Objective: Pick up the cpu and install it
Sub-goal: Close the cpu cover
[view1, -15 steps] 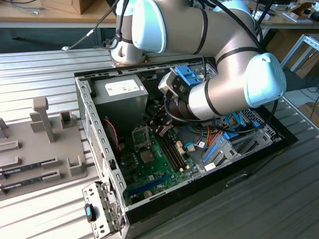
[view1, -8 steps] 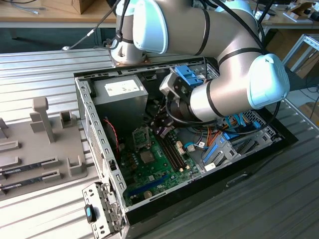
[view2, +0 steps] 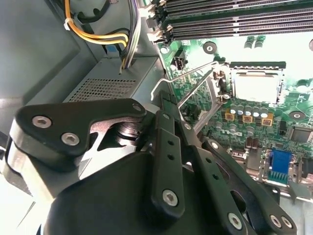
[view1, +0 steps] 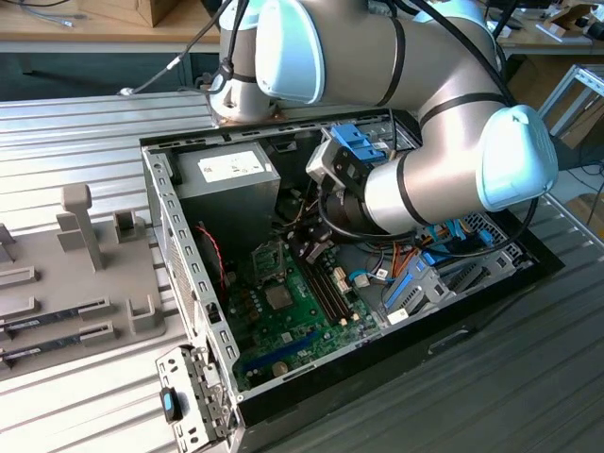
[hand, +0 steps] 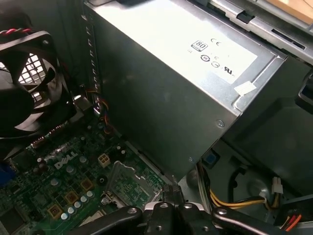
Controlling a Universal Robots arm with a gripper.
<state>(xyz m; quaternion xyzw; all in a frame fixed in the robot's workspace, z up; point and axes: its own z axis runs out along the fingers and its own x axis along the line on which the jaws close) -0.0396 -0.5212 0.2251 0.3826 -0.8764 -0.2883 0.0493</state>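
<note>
The black linkages of the tool (view2: 165, 100) sit closest to the lens in the second wrist view. Its two fingers run forward and meet at a narrow tip. I read them as pressed together, and I can see nothing pinched between them.

The tip is low inside an open computer case (view1: 170, 236), just beside the corner of the grey power supply (view2: 107, 83). It is also near the hinged metal socket frame (view2: 198, 90), which stands raised and open, with its thin wire lever swung up next to it. I cannot tell whether the tip touches the frame or the lever.

Just beyond the frame, on the green motherboard (view2: 244, 142), is the square socket. A pale silver-grey square lies flat inside it, and I take that to be the cpu (view2: 257, 88).

Further out are the long black memory slots (view2: 225, 19), and the first wrist view shows a black case fan (hand: 24, 88). In the exterior view the arm reaches down into the case, which rests on a ribbed metal desk (view1: 75, 132).

My judgement is that the chip is already picked up and seated. With the frame up and the lever loose, it is not clamped, so the install looks unfinished.
</note>
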